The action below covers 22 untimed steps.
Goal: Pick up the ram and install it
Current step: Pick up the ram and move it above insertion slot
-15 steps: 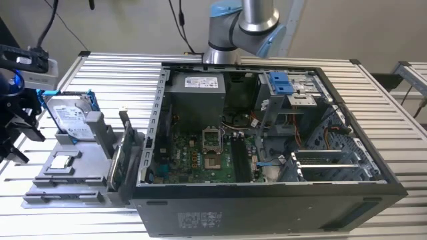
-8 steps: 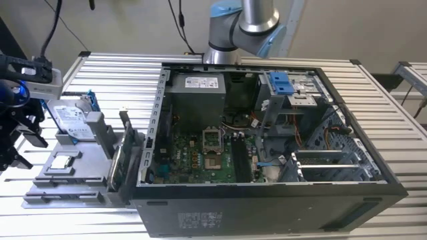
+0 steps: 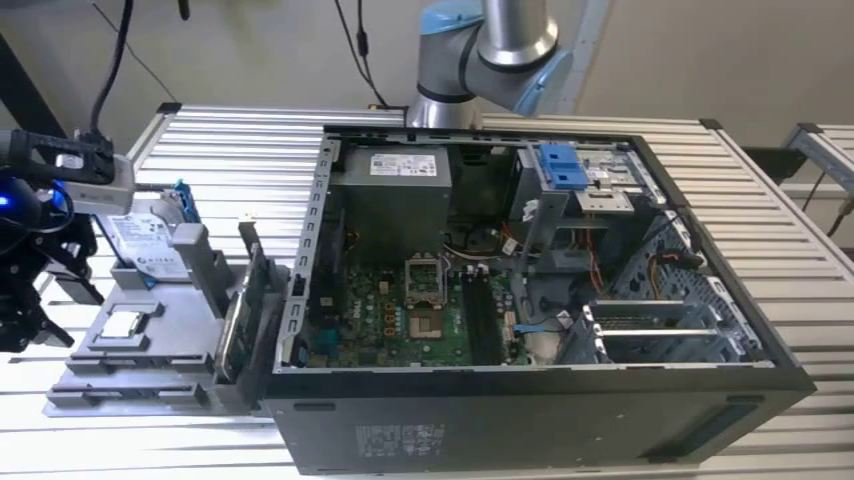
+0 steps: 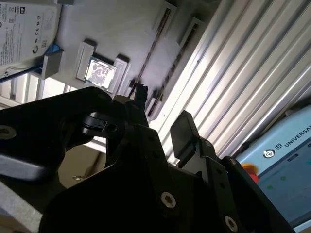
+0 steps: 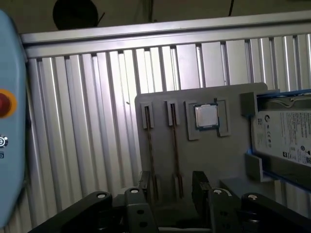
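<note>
Item: ram (image 5: 175, 145), standing on edge in slot of grey holder (image 5: 228, 160). My pincer (image 5: 171, 182): released, poised over it, stick lined up between jaws. Handling, I judge: light, stiff, fragile; grip flat faces mid-length.

You have one open computer case (image 3: 534, 420), with one gray holder (image 3: 134, 375) at its 9 o'clock in the exterior view. On the holder, count one hard drive (image 5: 284, 138), one processor chip (image 5: 206, 116) and two narrow slots (image 5: 148, 145). One gripper (image 5: 171, 184), two fingers (image 5: 199, 183).
</note>
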### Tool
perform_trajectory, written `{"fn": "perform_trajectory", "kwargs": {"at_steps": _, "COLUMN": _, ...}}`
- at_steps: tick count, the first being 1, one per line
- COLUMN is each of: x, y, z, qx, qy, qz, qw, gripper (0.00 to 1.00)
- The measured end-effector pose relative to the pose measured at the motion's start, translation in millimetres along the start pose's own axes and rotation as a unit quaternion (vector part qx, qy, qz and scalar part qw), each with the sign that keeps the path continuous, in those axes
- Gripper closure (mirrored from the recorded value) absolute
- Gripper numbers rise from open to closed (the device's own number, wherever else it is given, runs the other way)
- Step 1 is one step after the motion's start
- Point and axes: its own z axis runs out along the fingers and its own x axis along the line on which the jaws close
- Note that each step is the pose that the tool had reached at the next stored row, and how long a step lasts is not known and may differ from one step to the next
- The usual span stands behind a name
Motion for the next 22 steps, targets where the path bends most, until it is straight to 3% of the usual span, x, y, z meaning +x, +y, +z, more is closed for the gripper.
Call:
{"fn": "perform_trajectory", "kwargs": {"at_steps": 14, "x": 10.0, "y": -1.6, "z": 24.7, "qx": -0.0005, "qy": 0.0003, "qz": -0.013, "qw": 0.9999, "gripper": 0.52}}
{"fn": "perform_trajectory", "kwargs": {"at_steps": 22, "x": 12.0, "y": -1.9, "z": 39.2, "qx": -0.0005, "qy": 0.0004, "qz": -0.014, "qw": 0.9999, "gripper": 0.52}}
